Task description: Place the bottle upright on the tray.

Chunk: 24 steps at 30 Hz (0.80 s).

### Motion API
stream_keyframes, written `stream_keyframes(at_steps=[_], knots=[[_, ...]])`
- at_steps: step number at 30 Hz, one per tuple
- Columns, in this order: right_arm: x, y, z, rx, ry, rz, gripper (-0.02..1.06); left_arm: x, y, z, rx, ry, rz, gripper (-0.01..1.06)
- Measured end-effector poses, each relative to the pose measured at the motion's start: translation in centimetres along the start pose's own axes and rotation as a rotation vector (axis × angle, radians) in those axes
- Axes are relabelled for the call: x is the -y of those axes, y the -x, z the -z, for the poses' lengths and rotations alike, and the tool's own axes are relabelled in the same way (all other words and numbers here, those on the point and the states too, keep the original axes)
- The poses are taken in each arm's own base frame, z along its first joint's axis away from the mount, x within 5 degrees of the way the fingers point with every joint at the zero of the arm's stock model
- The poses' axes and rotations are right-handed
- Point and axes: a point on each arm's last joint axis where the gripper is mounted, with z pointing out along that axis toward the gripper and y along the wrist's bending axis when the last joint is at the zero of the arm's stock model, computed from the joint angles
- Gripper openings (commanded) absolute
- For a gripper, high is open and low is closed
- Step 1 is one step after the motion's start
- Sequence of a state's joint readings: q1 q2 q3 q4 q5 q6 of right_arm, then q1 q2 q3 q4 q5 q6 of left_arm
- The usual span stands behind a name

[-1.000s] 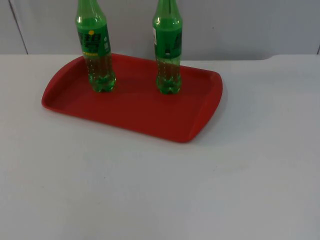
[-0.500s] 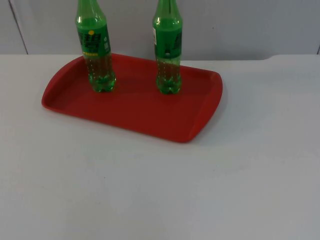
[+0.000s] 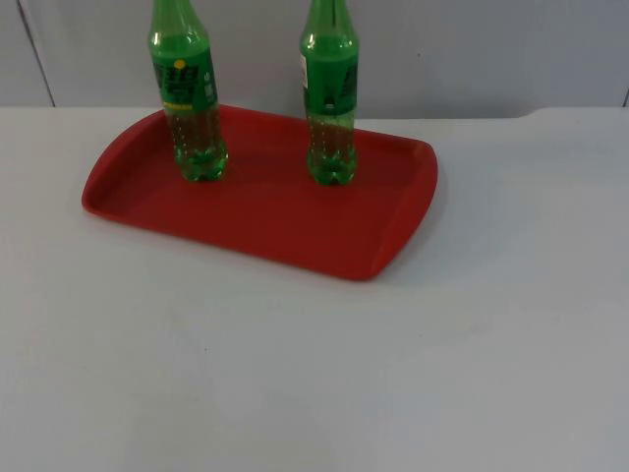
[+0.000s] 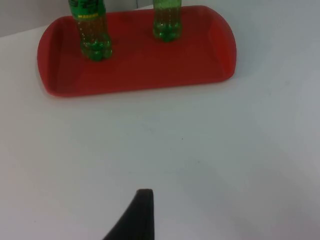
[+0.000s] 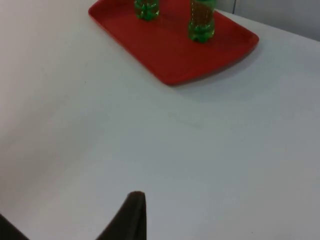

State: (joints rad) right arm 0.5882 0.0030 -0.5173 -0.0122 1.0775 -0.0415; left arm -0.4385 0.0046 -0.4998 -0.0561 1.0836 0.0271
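Both green clear-plastic soda bottles stand upright on the red oval plastic tray (image 3: 265, 211): left bottle (image 3: 187, 98) near the tray's far-left end, right bottle (image 3: 331, 108) roughly mid-tray near the far rim. They are well apart, neither tilted, bases flat on the tray floor. The tray sits on the white surface (image 3: 324, 374) close to the grey partition wall (image 3: 472, 49).

Left tool (image 4: 137, 220): one black fingertip over bare surface, well short of the tray, gripping nothing I can see; can't tell how far it's open. Right tool (image 5: 127, 220): same story, one fingertip over bare surface, well back from the tray, but this one I can see is open. The left arm waits; the right arm is moving slowly.

My read: placement looks done, no bottle left lying on the surface.

Doing the step well from here:
- Keep both arms clear of the tray; the bottles are tall and narrow-based, so a nudge to the rim could topple them.
- If a check is wanted, confirm upright from the top view instead of touching.
- Any retreat should go up and back, not across the tray.
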Motion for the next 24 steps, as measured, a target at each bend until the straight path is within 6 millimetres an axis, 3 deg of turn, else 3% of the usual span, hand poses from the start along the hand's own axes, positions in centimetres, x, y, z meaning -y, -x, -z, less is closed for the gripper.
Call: stream_keyframes(at_steps=[24], knots=[[0.02,0.00,0.00,0.000,-0.002,-0.003,1.05,0.00,0.00,0.00,0.000,0.000,0.000,1.05]])
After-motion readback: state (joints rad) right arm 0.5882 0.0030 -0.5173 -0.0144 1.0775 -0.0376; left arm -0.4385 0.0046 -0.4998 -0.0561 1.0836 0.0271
